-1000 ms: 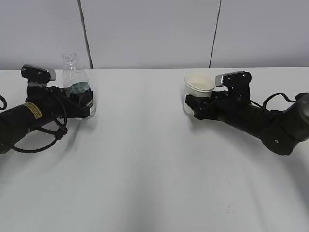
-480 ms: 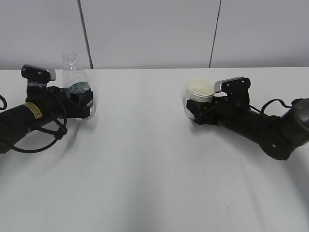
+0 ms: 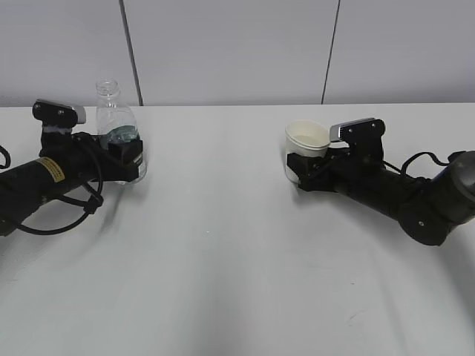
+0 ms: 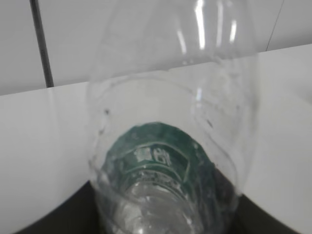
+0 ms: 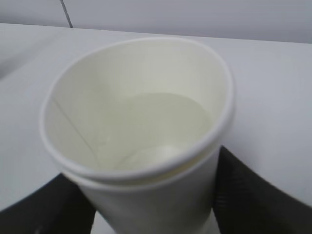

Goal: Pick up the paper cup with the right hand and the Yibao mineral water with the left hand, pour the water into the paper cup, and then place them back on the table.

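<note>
Paper cup [image 3: 306,141] sits clamped between right hand [image 3: 300,169] jaws.

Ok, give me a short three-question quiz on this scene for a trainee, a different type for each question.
1. True or false: the Yibao mineral water has no cap on.
2. Which end effector holds the paper cup? A) left B) right C) neither
3. Fill in: the bottle stands ____ on the table.

Key:
1. True: the exterior view shows a bare threaded neck.
2. B: the right end effector is shut on the cup, while the left end effector grips the bottle.
3. Upright.
</note>
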Tool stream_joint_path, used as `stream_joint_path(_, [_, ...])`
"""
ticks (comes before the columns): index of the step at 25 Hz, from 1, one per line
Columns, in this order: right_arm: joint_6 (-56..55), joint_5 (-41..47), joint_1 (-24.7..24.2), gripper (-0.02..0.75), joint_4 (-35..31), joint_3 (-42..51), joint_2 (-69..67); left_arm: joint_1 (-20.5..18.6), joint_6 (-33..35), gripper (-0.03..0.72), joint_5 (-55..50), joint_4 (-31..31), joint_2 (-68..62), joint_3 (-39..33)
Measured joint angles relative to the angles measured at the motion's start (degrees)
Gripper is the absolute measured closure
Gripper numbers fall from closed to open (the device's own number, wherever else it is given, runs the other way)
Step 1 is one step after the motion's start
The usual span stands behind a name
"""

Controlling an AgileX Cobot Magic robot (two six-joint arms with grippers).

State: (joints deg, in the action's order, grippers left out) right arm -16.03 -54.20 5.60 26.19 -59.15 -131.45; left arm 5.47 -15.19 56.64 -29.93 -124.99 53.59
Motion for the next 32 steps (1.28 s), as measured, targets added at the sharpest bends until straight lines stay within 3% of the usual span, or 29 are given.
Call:
stream_joint_path(11, [0.0, 0.1, 0.0, 0.227, 0.0, 0.0, 0.0, 0.0, 0.0, 0.365, 0.0, 0.0, 0.0, 0.0])
stream_joint_path(19, [0.1, 0.2, 0.0, 0.118, 0.0, 0.0, 0.0, 0.0, 0.0, 0.365, 0.0, 0.0, 0.0, 0.0])
stream_joint_path(32, [0.1, 0.1, 0.0, 0.113, 0.0, 1.3, 0.0, 0.0, 0.0, 0.365, 0.0, 0.2, 0.0, 0.0])
